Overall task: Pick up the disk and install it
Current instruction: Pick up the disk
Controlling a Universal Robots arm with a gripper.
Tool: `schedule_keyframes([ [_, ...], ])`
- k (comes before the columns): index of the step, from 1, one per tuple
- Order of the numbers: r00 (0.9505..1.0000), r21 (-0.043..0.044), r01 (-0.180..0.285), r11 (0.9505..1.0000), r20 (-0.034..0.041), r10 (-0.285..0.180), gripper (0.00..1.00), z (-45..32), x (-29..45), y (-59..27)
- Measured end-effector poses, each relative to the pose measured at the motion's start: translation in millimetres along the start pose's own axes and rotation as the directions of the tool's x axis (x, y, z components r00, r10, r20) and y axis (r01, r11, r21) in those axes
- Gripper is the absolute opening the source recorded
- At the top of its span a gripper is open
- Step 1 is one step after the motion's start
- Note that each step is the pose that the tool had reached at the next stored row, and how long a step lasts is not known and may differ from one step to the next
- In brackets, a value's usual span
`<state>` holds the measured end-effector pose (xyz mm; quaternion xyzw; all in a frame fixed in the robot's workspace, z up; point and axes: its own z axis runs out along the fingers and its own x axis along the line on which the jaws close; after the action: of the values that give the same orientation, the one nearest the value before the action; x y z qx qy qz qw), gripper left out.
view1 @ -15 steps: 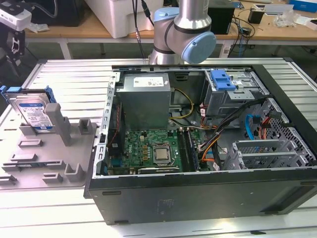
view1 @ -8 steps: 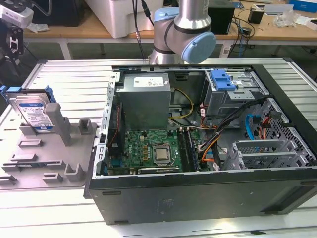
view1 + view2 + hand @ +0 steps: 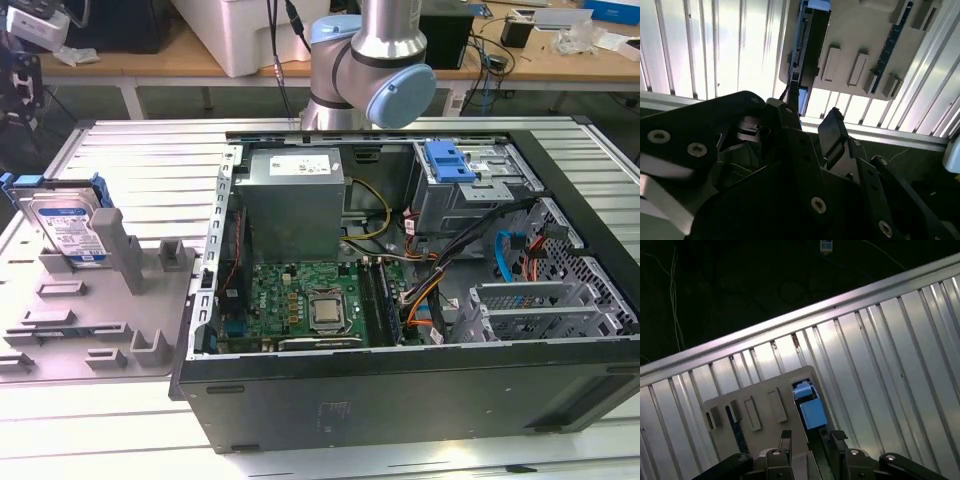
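The disk (image 3: 65, 225), silver with a white-and-blue label and a blue carrier, stands on edge in the grey holder (image 3: 110, 300) at the exterior view's left. In both wrist views I look down on it from well above. It appears edge-on as the disk (image 3: 811, 42) and as a blue-topped disk (image 3: 811, 411). My gripper (image 3: 809, 114) hangs high over it, open, its black fingers (image 3: 832, 132) apart with nothing between them. The gripper (image 3: 811, 438) lines up roughly over the disk's near end. The arm (image 3: 370, 60) rises behind the case.
An open computer case (image 3: 400, 400) lies on the ribbed metal table (image 3: 130, 160). It holds a motherboard (image 3: 300, 305), a power supply (image 3: 295, 200), cables and a grey drive cage (image 3: 470, 200) topped by a blue bracket (image 3: 450, 160). The holder has several upright posts.
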<state>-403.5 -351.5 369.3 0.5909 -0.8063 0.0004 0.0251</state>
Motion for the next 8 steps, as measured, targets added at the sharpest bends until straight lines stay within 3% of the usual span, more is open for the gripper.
schedule_keyframes([
  [4, 0.9965, 0.0034, 0.084, 0.9965, -0.0025, -0.084, 0.44, 0.1, 0.0, 0.0],
  [8, 0.9867, 0.0063, 0.163, 0.9867, -0.0051, -0.163, 0.44, 0.0, 0.0, 0.0],
])
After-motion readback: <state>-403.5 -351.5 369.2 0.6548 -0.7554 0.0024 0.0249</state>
